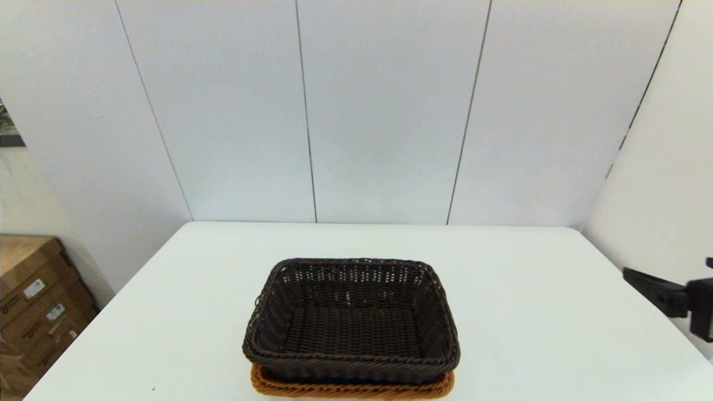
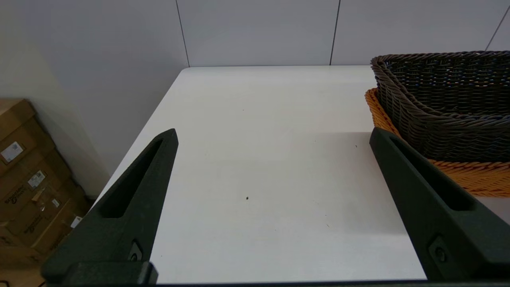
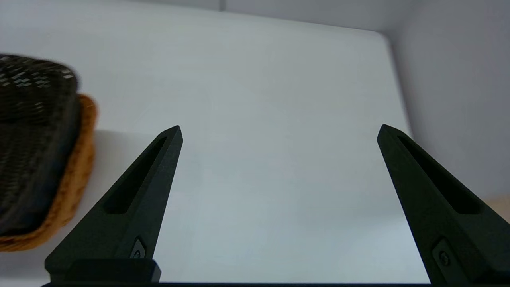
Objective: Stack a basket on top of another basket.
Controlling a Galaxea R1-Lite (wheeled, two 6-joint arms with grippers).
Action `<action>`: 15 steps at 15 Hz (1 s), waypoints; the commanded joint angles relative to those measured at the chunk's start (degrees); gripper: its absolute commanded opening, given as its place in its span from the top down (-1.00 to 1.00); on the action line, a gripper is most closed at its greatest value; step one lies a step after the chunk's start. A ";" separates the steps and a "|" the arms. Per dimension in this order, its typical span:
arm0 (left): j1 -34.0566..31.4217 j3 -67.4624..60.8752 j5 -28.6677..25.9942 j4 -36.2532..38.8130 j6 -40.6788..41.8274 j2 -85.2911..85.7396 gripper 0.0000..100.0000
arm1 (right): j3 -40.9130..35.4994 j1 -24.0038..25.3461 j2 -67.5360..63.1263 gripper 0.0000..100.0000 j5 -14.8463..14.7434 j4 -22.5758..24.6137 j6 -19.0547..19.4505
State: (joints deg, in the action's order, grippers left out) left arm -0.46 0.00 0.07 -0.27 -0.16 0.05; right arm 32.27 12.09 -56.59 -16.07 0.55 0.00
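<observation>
We find the dark brown woven wicker basket [image 1: 352,323] nested in the orange-tan wicker basket [image 1: 351,388], so the left gripper [image 2: 273,135] and right gripper [image 3: 279,131] hover spread, holding nothing, the stack outside their jaws.

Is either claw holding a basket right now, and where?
Nothing is held. Left claw and right claw are open over bare table; the dark basket sits in the orange basket.

worktop [image 1: 529,289]: white, before me | cardboard boxes [image 1: 33,306]: stacked on floor, left of worktop | panelled wall [image 1: 384,111]: behind worktop
</observation>
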 commanded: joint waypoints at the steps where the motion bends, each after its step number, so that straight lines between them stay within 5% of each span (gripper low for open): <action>1: 0.02 -0.09 0.01 0.00 -0.02 0.04 -1.00 | -9.24 -10.07 22.58 -1.00 1.92 -3.80 0.70; 11: 0.02 -0.09 0.01 0.00 -0.02 0.04 -1.00 | -19.26 -13.24 44.37 -1.00 12.20 -4.59 0.26; 15: -0.06 -0.09 0.01 0.00 -0.02 0.04 -1.00 | -19.61 -12.97 45.69 -1.00 13.08 -3.45 0.00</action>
State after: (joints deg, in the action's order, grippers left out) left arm -0.46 0.00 0.07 -0.27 -0.16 0.05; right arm 13.09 -0.99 -12.29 -3.35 -2.94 0.00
